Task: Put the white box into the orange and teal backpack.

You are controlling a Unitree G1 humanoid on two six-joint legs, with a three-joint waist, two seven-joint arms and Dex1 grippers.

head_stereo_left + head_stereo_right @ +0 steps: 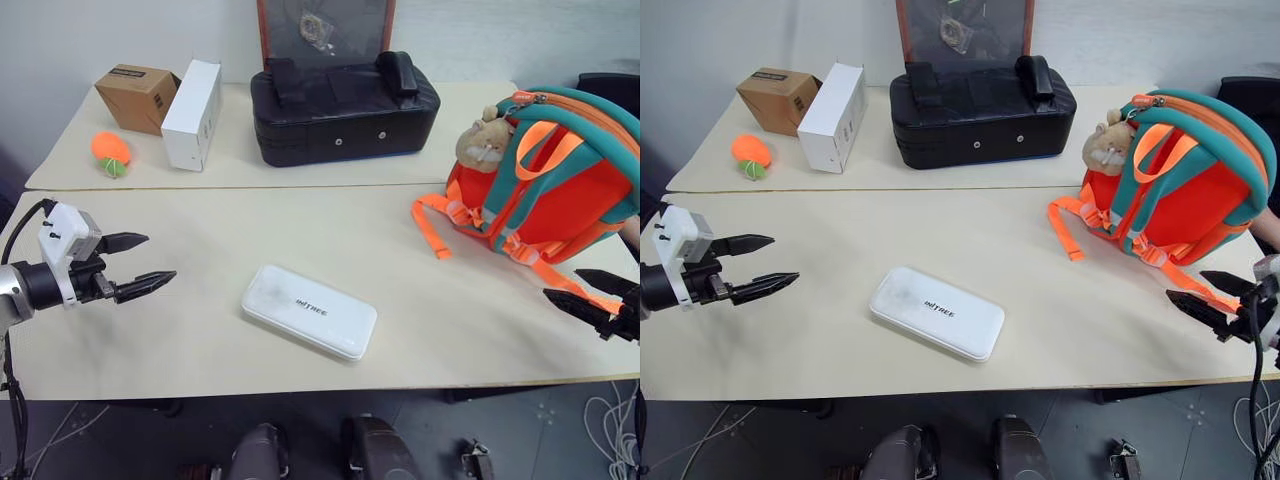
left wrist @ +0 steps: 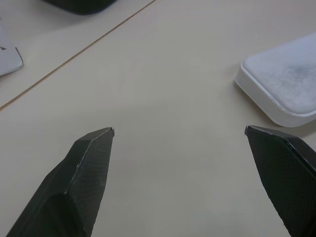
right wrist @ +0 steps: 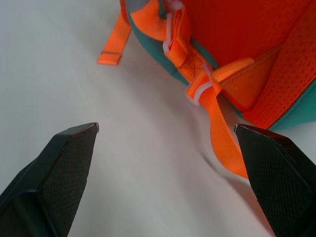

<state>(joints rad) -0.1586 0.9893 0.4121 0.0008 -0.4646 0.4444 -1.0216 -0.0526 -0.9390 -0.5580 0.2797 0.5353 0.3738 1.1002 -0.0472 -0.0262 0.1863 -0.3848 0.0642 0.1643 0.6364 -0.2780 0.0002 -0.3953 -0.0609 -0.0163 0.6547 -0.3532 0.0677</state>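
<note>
The white box (image 1: 309, 311) lies flat near the middle of the near table, with small dark lettering on its top; a corner of the white box (image 2: 284, 86) shows in the left wrist view. The orange and teal backpack (image 1: 560, 175) stands at the right of that table, a tan plush toy (image 1: 485, 140) at its upper left. My left gripper (image 1: 147, 263) hangs open over the table's left part, pointing toward the box with a gap between. My right gripper (image 1: 585, 290) is open by the backpack's orange webbing strap (image 3: 217, 118), holding nothing.
On the far table stand a black padded case (image 1: 340, 110), a tall white carton (image 1: 192, 115), a brown cardboard box (image 1: 137, 97) and an orange ball (image 1: 110, 152). A framed panel (image 1: 325, 28) leans against the wall behind the case.
</note>
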